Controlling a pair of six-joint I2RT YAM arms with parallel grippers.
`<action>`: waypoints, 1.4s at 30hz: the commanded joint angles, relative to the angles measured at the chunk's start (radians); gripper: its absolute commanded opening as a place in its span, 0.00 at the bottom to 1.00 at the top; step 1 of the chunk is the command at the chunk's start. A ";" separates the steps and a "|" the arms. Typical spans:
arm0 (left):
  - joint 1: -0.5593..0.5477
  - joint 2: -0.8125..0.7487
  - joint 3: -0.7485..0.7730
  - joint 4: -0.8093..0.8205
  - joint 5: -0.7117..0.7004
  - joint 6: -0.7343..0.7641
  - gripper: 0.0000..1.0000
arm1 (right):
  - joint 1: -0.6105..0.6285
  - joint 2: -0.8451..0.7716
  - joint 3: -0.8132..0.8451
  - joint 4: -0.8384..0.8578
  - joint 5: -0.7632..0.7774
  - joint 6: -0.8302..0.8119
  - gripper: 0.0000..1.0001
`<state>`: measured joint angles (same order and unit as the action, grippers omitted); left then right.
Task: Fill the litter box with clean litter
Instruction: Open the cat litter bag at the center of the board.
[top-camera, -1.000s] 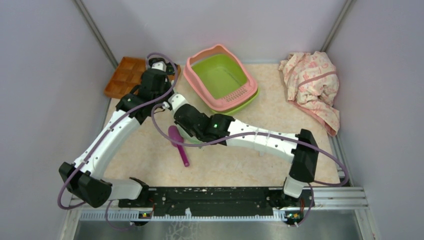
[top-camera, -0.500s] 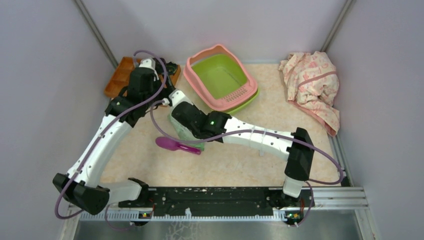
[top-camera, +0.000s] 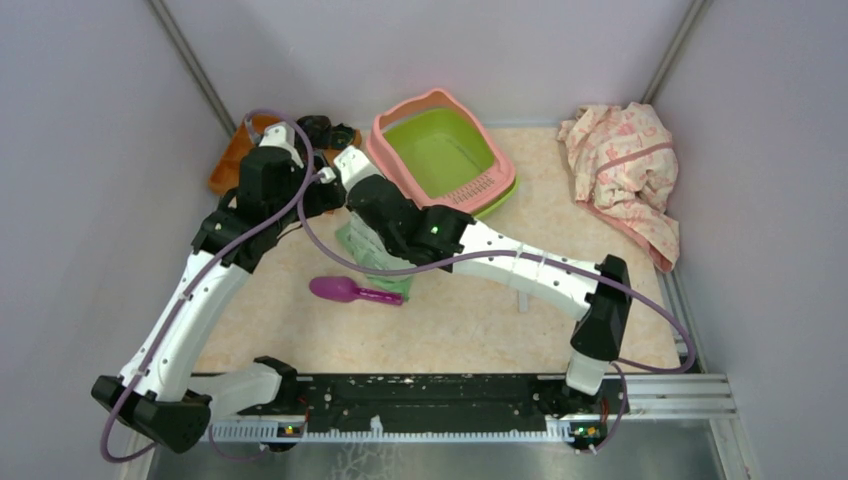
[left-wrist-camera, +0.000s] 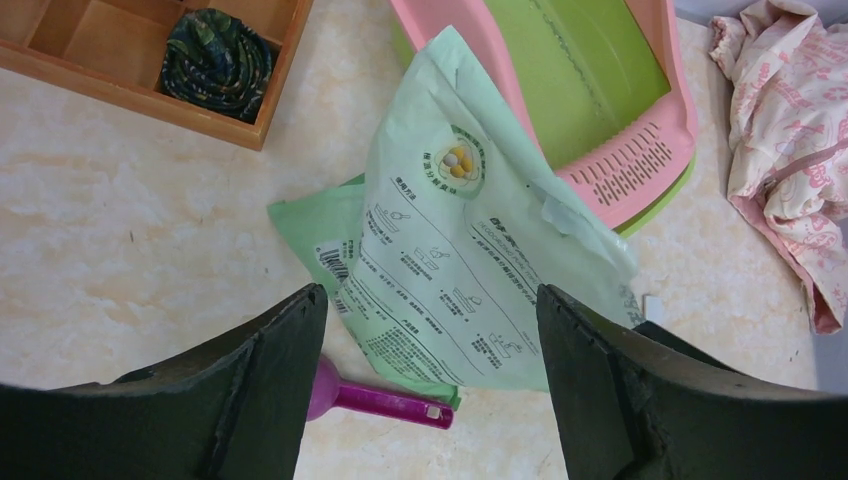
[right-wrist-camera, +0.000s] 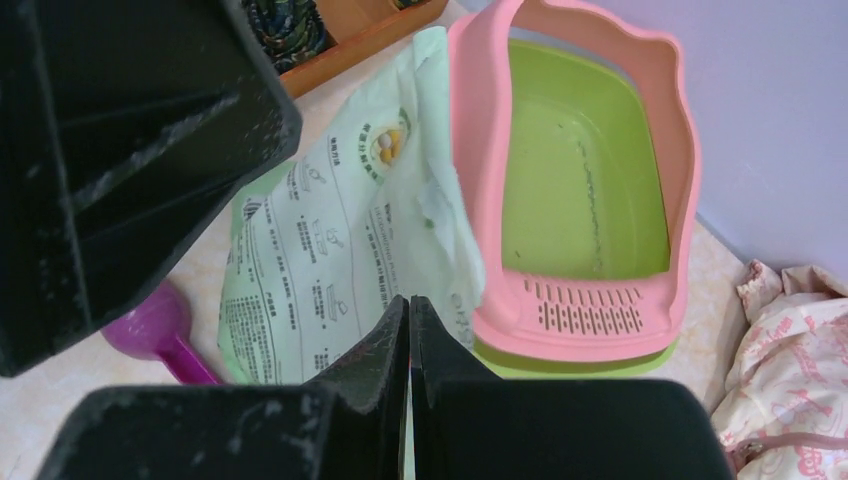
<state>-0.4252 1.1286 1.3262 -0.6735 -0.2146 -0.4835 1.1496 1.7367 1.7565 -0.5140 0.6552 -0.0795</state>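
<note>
The right gripper (right-wrist-camera: 410, 300) is pinched fully shut on a top corner of the pale green bag (left-wrist-camera: 450, 250). It holds the bag raised, with its top up by the pink rim of the litter box (right-wrist-camera: 468, 150), which sits at the middle of the far edge of the bench (top-camera: 450, 320). That hold looks meant for pouring, and the green basin is nearly bare. The left gripper (left-wrist-camera: 430, 295) hangs above the bag, spread wide and empty, probably ready to take another corner. A purple scoop (top-camera: 352, 291) lies just beside the bag's near end.

Left tool (left-wrist-camera: 430, 300) opened, right tool (right-wrist-camera: 410, 300) closed on bag (left-wrist-camera: 450, 250), scoop (top-camera: 350, 291) turned sideways
</note>
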 joint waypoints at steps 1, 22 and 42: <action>0.000 -0.040 -0.043 0.001 0.021 -0.023 0.82 | 0.002 -0.031 0.048 0.060 -0.005 -0.032 0.00; 0.000 0.000 -0.069 0.031 0.046 -0.018 0.82 | -0.216 -0.227 -0.077 -0.157 -0.567 0.151 0.40; 0.000 0.025 -0.047 0.031 0.036 -0.010 0.84 | -0.197 -0.172 -0.148 -0.106 -0.577 0.148 0.40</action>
<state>-0.4252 1.1515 1.2594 -0.6640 -0.1776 -0.5022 0.9417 1.5528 1.5963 -0.6804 0.0731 0.0570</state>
